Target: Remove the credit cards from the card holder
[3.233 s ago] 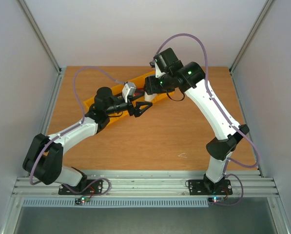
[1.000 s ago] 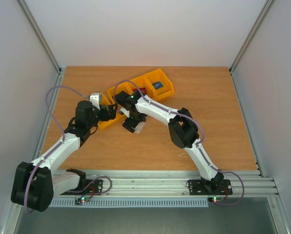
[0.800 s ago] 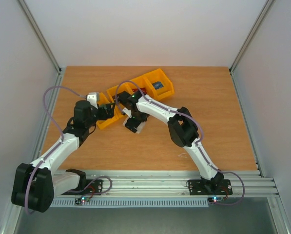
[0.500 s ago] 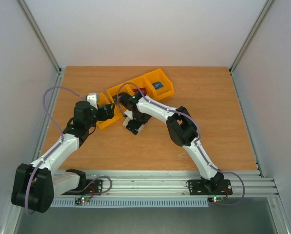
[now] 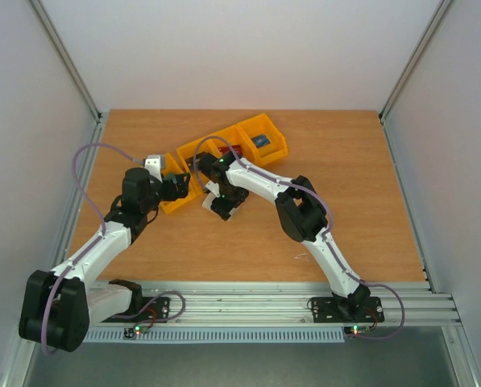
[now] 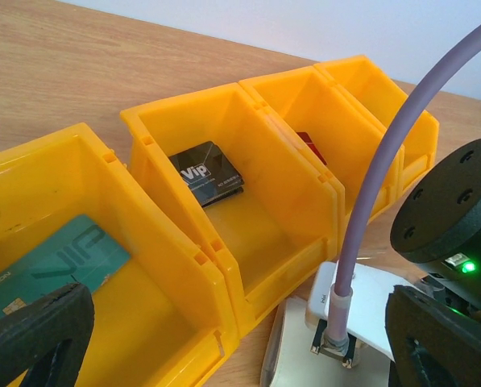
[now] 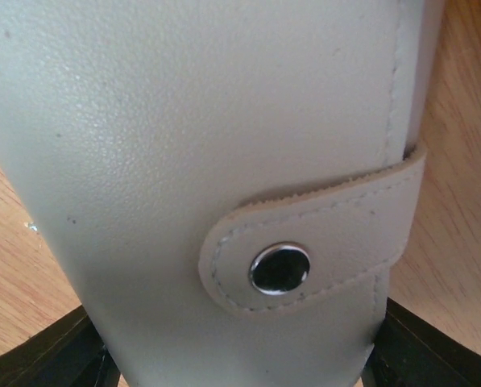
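Note:
The cream card holder (image 7: 184,137) fills the right wrist view, closed, its snap tab (image 7: 280,268) fastened. My right gripper (image 7: 240,363) has a finger against each side of it, low over the table just in front of the yellow bins (image 5: 224,203). The holder also shows in the left wrist view (image 6: 296,359). My left gripper (image 6: 236,330) is open and empty at the leftmost bin (image 5: 178,186). The teal card (image 6: 55,270), dark card (image 6: 210,172) and red card (image 6: 311,145) each lie in a bin. The blue card (image 5: 261,140) lies in the rightmost bin.
A row of yellow bins (image 5: 193,153) runs diagonally across the back middle of the wooden table. The right wrist's white camera box and purple cable (image 6: 361,302) hang close to my left gripper. Grey walls stand at both sides.
Over the last second the right gripper has slid the card holder slightly left and back toward the bins. The left arm has hardly moved. Earlier both grippers were further back over the bins.

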`<state>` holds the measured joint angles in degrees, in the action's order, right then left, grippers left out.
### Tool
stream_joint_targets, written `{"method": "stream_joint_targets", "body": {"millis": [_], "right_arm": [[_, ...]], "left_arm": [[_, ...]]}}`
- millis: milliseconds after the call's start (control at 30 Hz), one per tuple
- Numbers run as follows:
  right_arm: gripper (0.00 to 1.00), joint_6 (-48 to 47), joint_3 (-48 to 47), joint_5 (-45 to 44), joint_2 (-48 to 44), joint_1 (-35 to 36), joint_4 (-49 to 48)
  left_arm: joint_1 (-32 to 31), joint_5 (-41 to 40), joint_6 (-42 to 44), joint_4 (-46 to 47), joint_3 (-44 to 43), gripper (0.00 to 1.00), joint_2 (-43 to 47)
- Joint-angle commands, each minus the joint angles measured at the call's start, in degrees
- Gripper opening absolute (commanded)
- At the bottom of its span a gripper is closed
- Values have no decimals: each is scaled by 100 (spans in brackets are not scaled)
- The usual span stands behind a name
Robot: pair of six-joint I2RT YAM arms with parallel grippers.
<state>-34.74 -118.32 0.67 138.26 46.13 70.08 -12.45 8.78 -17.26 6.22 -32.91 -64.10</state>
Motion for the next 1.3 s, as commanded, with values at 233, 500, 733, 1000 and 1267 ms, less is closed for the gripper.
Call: {"method": "stream_joint_targets", "body": {"millis": [233, 500, 733, 1000, 1267], "right_arm": [[62, 271, 468, -49, -834, 34, -556], [57, 596, 1051, -49, -2045, -2, -1193], [59, 1118, 1333, -49, -3104, -43, -1820], [60, 1292, 1465, 260, -3656, -34, -2252], [60, 1330, 1327, 560, -3854, 51, -2367]], "left_arm": [[23, 331, 399, 275, -10, 99, 205], [23, 1242, 596, 627, -153, 99, 453], [24, 2581, -457, 1489, -295, 99, 530], [23, 2052, -1463, 1851, -670, 99, 360], [-136, 2157, -1975, 2002, -818, 88, 238]]}}
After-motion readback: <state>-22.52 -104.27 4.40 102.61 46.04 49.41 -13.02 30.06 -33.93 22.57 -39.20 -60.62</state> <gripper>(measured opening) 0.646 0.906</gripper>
